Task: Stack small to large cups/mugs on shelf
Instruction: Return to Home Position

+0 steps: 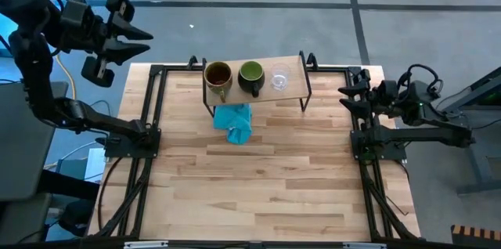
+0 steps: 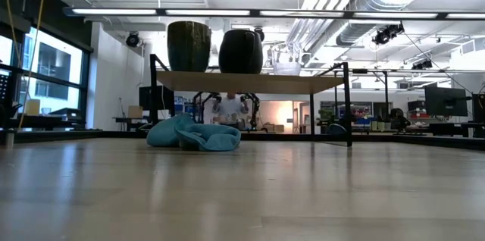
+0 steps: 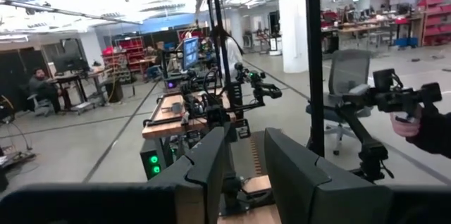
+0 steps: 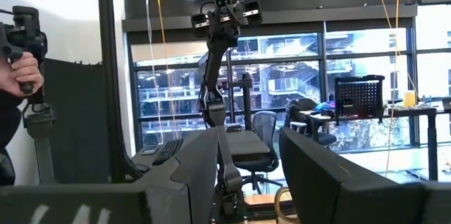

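Off the table's far left corner, the left gripper (image 1: 143, 41) hangs raised above the floor, fingers parted and holding nothing; its wrist view shows the same bare gap between the two dark fingers (image 3: 211, 164). At the table's (image 1: 258, 194) right edge the right gripper (image 1: 347, 99) is raised high on its folded arm, pointing inward across the planks, its fingers (image 4: 201, 168) also apart and empty. Both arms are well apart from the shelf (image 1: 291, 91), which stands on thin black legs at the far middle of the table. On its board three vessels stand upright in a row: the brown mug (image 1: 218, 75) at the end nearer the left arm, the green mug (image 1: 250, 74) just beside it in the middle, and the glass cup (image 1: 279, 77) toward the right arm's end. The two mugs do not touch. A teal cloth (image 1: 235, 120) lies crumpled on the table, partly under the shelf below the brown mug. Beyond the table, a person's hand (image 4: 21, 69) grips a dark device.
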`<move>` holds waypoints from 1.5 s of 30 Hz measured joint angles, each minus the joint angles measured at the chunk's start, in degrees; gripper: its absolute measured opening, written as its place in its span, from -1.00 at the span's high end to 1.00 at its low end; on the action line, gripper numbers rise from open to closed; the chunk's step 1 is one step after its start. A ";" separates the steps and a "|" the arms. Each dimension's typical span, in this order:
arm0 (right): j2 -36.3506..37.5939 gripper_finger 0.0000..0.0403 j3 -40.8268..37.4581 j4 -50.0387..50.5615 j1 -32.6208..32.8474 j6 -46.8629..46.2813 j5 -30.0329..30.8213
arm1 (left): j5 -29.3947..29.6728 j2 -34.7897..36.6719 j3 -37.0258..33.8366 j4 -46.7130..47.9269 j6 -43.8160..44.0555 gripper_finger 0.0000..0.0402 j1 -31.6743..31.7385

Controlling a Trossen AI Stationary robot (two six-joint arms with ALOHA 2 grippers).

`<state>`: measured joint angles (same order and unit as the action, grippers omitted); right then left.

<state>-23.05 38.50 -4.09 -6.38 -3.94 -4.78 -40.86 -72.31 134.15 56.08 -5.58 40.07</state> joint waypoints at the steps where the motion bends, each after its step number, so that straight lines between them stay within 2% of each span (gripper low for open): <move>1: 0.01 0.28 0.00 -0.01 0.01 0.31 -0.01 | -0.15 0.21 -0.04 0.44 -0.45 0.55 0.00; 6: 0.00 0.28 0.00 -0.48 0.00 2.03 -0.13 | -0.35 1.38 -0.89 2.59 -2.11 0.55 0.00; 10: 0.00 0.28 0.00 -0.86 0.01 2.92 -0.15 | -0.33 4.37 -6.85 0.48 -2.10 0.55 0.00; 14: 0.02 0.28 0.00 -1.21 0.01 2.92 -0.16 | -0.31 9.62 -18.05 -6.47 -1.19 0.55 0.00; 18: 0.28 0.28 0.00 -1.16 0.00 2.92 -0.15 | 0.02 16.61 -32.48 -18.59 2.45 0.55 0.00; 22: 0.73 0.28 0.00 -1.21 0.01 2.64 -0.15 | 4.27 23.68 -46.22 -29.20 6.66 0.55 0.02; 28: 1.37 0.28 0.00 -1.14 -0.01 2.50 -0.15 | 5.96 31.38 -61.00 -38.66 11.78 0.55 0.02; 37: 1.55 0.28 0.00 -0.94 0.00 1.47 -2.38 | 9.22 39.39 -74.78 -44.18 17.02 0.55 0.02; 45: 1.55 0.28 0.00 1.76 0.00 0.96 -2.55 | 10.09 43.82 -82.34 -46.60 20.19 0.55 0.02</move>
<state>-21.50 38.50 -2.33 -6.38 -2.98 -7.33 -30.76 -28.49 51.81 9.47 14.61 40.10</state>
